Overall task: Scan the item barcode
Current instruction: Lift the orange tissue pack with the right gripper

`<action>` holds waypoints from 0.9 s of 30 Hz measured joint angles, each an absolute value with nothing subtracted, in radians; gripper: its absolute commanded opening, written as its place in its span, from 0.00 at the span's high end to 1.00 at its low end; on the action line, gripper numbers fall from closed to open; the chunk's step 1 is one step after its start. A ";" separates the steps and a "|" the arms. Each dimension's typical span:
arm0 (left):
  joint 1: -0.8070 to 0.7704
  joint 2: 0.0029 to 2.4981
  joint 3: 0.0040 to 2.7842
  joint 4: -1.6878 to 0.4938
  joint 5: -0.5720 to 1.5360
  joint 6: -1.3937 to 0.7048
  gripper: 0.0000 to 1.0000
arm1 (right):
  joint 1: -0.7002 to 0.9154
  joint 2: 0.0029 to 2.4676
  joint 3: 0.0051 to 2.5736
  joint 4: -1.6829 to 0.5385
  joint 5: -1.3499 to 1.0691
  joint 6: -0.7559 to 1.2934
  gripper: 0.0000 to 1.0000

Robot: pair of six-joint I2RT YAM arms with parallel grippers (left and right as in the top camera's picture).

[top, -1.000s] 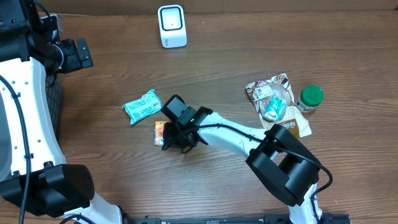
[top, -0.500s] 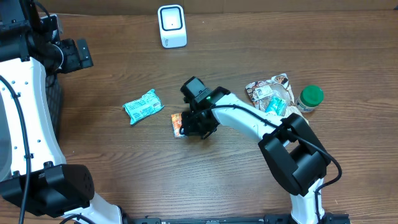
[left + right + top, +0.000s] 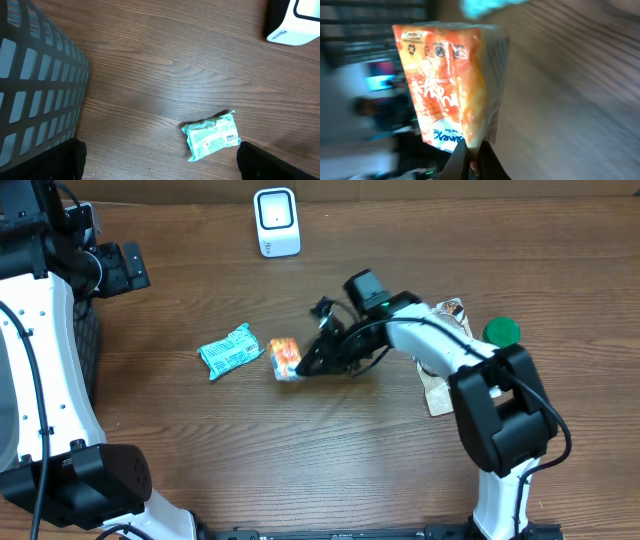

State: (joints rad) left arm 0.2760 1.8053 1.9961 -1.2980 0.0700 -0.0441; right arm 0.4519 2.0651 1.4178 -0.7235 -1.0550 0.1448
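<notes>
Right gripper (image 3: 304, 366): closed tight on one edge of the orange snack packet (image 3: 285, 359), pinched between both fingertips (wrist view shows the packet standing straight up out of the jaws)
Orange snack packet: at the far end of the outstretched right arm, near the middle of the worktop (image 3: 300, 470); just right of the teal packet (image 3: 229, 350) and not touching it; well apart from the white scanner (image 3: 276, 222) at the rear edge; cannot tell from above whether lifted clear of the wood
Packet face: orange with white lettering toward the wrist camera, pale side panel with fine print on its right; barcode not made out in the blur
Left gripper (image 3: 160, 165): jaws spread as wide as they go, nothing between them; parked at the far left rear, beside the dark mesh basket (image 3: 35, 90)
Teal packet: flat on the wood, barcode panel facing up at one end in the left wrist view
Scanner: upright, white with a dark window, alone at the rear
Right side: green-lidded jar (image 3: 500, 332) upright; flat pouches (image 3: 437, 396) near it, mostly hidden under the right arm
</notes>
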 measured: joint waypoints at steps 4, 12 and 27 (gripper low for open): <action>0.276 1.805 1.996 -1.298 0.070 -0.044 0.00 | 0.395 2.056 1.418 -0.683 -1.284 0.123 0.96; 0.276 1.805 1.996 -1.298 0.070 -0.044 0.00 | 0.307 2.043 1.419 -0.682 -1.504 0.142 0.96; 0.276 1.805 1.996 -1.298 0.070 -0.044 0.00 | 0.233 1.964 1.419 -0.745 -1.536 0.157 0.96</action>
State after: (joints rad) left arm 0.2760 1.8053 1.9961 -1.2980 0.0700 -0.0441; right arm 0.2325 1.9636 1.4193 -0.7452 -1.5364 0.1574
